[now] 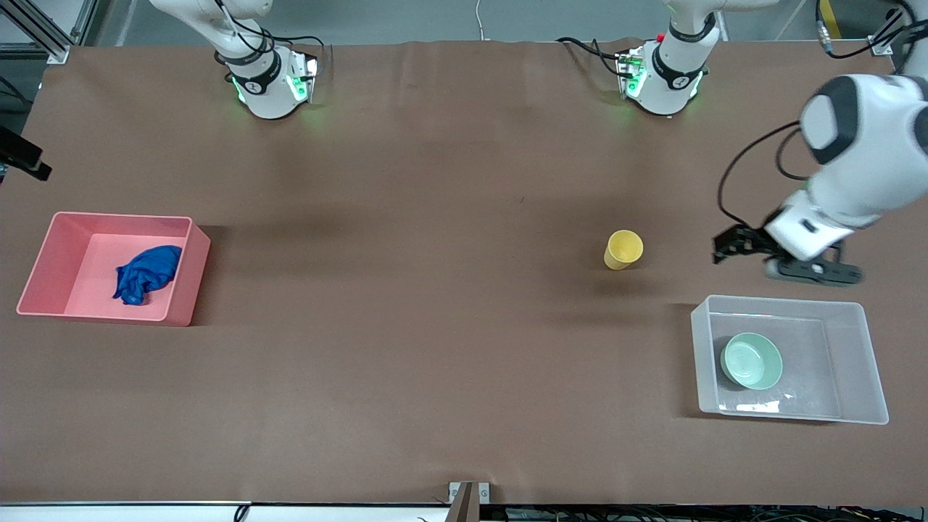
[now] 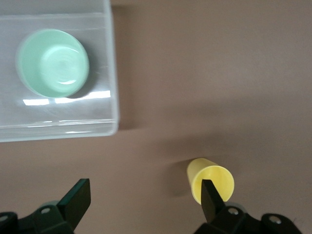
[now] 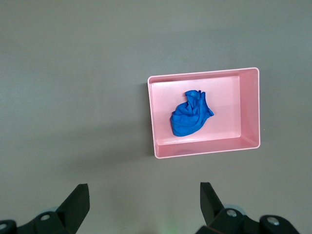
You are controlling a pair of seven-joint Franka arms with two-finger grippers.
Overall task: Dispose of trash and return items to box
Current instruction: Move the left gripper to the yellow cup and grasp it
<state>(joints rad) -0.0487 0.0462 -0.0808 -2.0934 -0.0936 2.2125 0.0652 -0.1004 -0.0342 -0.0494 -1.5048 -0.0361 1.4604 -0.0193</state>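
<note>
The blue cloth wad lies in the pink bin; both also show in the right wrist view, the cloth inside the bin. The yellow cup stands on the table toward the left arm's end. The mint-green bowl sits in the clear bin. My left gripper is open and empty over the table between cup and clear bin. Its wrist view shows the cup beside one finger, plus the bowl and clear bin. My right gripper is open and empty, high over bare table.
The pink bin stands at the right arm's end of the table and the clear bin at the left arm's end, nearer the front camera than the cup. Brown tabletop lies between them. The right gripper is mostly out of the front view.
</note>
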